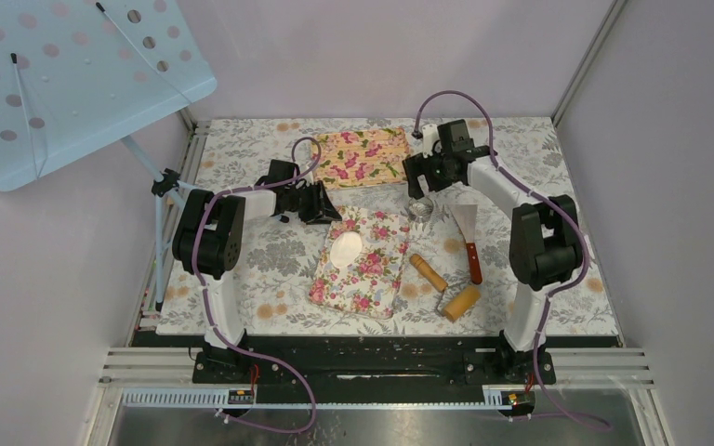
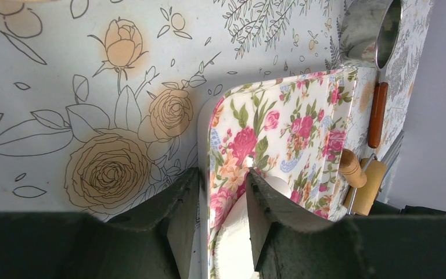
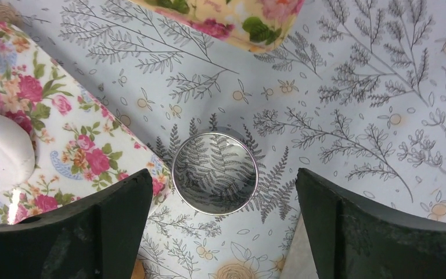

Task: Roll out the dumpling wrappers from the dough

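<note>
Judging it early: the dough sits as one thick round on the floral board. No thin wrappers are visible, and the roller lies unheld on the table. Right gripper has its jaws wide apart either side of the metal ring. Left gripper is half-closed at the board edge, grip unclear.

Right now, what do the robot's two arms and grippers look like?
The left arm and right arm are white tubes with bulky black joints. A purple cable runs along each. The left gripper and right gripper are black, each with two broad, blunt fingers.
</note>
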